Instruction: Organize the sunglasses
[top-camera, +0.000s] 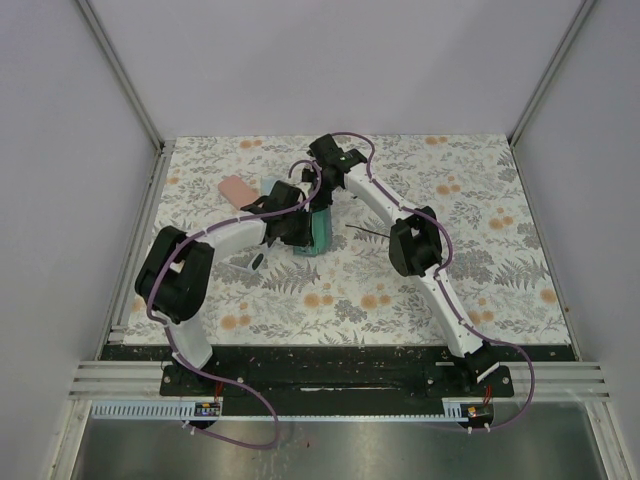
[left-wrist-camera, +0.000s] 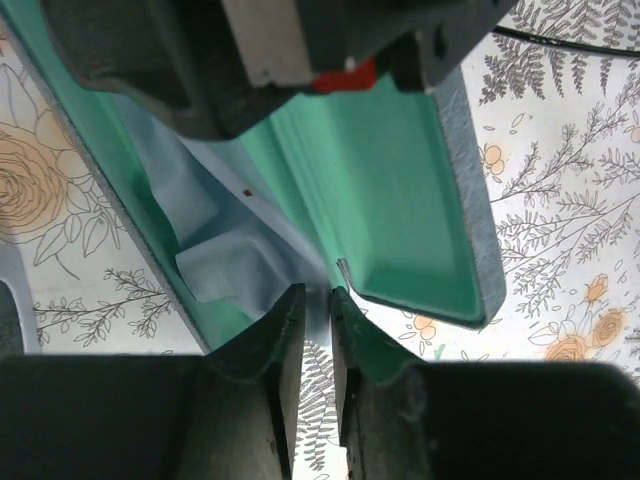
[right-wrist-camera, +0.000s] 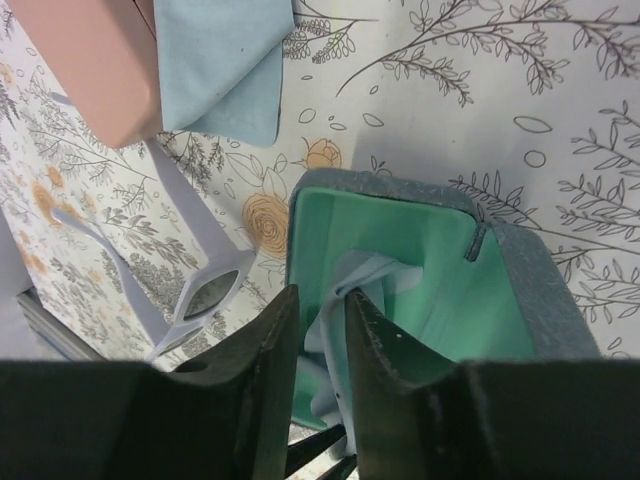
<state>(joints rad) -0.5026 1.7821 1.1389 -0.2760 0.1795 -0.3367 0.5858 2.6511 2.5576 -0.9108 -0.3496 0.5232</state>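
A grey-blue case (top-camera: 320, 238) lies open at the table's middle, green inside (left-wrist-camera: 400, 190) (right-wrist-camera: 450, 300), with a crumpled light blue cloth (left-wrist-camera: 225, 270) (right-wrist-camera: 380, 275) in it. My left gripper (left-wrist-camera: 318, 297) (top-camera: 298, 232) hovers at the case's near rim, its jaws a narrow gap apart with the cloth's edge at the tips. My right gripper (right-wrist-camera: 320, 300) (top-camera: 326, 205) stands over the case, open, the cloth bunched against one finger. The whitish sunglasses (right-wrist-camera: 205, 295) lie unfolded beside the case. A thin black sunglasses arm (top-camera: 366, 232) (left-wrist-camera: 570, 40) shows right of the case.
A pink case (top-camera: 236, 189) (right-wrist-camera: 85, 60) and a second light blue cloth (right-wrist-camera: 225, 65) lie left of the open case. Both arms crowd the centre. White walls with metal rails close the table on three sides.
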